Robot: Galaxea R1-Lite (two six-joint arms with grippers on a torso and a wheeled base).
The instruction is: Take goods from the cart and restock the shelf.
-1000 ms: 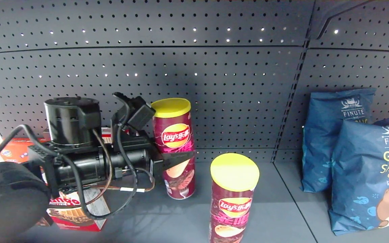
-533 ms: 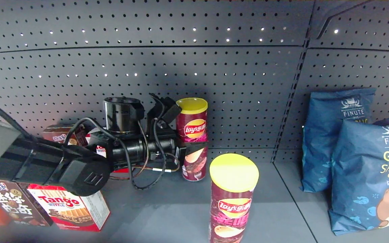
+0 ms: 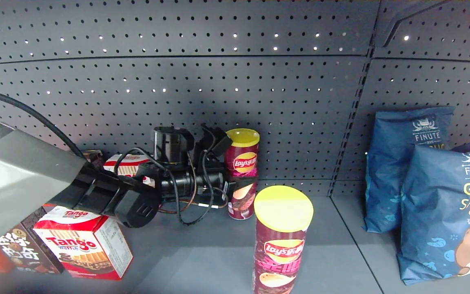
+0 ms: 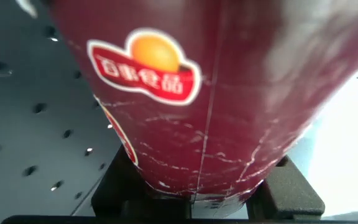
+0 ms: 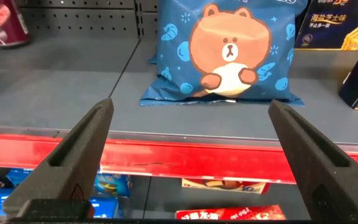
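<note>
You see your right gripper (image 5: 191,107) with its fingers spread wide before the grey shelf (image 5: 61,93), where a blue bear-printed snack bag (image 5: 225,53) stands upright.

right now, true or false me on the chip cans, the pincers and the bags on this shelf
1. The left pincer is shut on the rear chip can. True.
2. The rear chip can lies on its side. False: it is upright, close to the pegboard back wall.
3. The right pincer grips a bag. False: it is open and empty, in front of the shelf edge.
4. The front chip can stands upright, apart from the rear one. True.
5. The blue snack bags sit to the left of the cans. False: they are on the right.
</note>
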